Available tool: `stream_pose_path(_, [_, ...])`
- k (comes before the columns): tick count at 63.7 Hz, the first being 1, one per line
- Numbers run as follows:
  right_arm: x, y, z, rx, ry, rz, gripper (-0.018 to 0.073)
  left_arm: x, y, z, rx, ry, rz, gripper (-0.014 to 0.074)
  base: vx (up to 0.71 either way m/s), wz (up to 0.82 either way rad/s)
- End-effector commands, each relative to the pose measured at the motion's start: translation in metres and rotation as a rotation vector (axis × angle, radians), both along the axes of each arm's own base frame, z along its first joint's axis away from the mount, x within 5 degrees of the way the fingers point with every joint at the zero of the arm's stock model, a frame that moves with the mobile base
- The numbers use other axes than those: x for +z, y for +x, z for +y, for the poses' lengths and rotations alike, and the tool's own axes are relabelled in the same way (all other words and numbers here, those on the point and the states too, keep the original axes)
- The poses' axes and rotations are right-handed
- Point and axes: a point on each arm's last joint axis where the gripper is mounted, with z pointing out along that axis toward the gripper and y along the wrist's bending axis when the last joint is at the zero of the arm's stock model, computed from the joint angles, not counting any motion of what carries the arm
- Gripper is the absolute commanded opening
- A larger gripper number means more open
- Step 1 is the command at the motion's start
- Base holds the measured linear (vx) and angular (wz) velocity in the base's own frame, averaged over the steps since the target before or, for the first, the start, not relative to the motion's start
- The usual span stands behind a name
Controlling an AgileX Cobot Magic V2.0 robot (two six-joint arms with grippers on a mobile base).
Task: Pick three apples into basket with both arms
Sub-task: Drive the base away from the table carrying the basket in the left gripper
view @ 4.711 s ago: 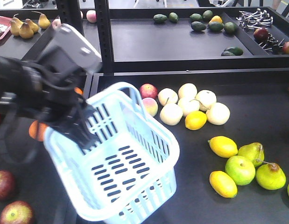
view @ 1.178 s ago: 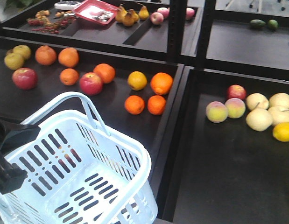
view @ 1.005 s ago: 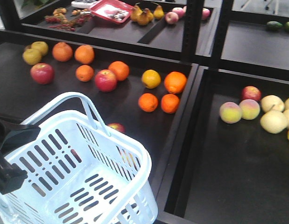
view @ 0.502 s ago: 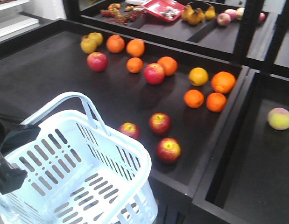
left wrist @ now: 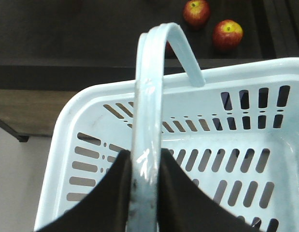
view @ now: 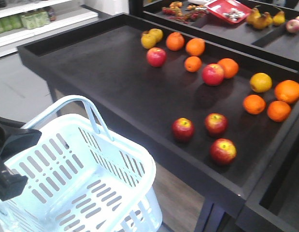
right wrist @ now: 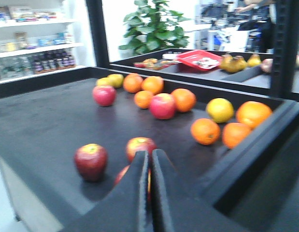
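Three apples (view: pixel 216 123) lie near the front edge of the black tray (view: pixel 91 72), none in the basket (view: pixel 96 193), which hangs empty beside it, its handle (left wrist: pixel 148 87) pinched by the left gripper (left wrist: pixel 145 162); the right gripper (right wrist: pixel 150 159), fingers together on nothing, faces them, so all three picks remain

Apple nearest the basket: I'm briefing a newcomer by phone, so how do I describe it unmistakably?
Find the black tray table beside the pale blue basket. Near its front edge three dark red apples sit in a triangle, apart from the oranges behind. The leftmost apple, closest to the basket, is yours; its two neighbours lie further right.
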Motion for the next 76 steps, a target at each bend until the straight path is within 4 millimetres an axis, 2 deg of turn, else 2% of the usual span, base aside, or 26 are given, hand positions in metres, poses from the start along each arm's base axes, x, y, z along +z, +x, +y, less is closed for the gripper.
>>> stream_pose_path(1, [0.0033,-0.0003,-0.0003,-0.006,-0.01,-0.078,-0.0003,0.0153,0.0013,-0.0019,-0.004,-0.077,-0.085,-0.0007,-0.1,0.38])
stream_pose_path(76, [0.0033,-0.0003,-0.0003,-0.006,-0.01,-0.078,-0.0003,0.0153,0.0013,-0.0019,-0.004,-0.077,-0.085,-0.0007,-0.06,0.31])
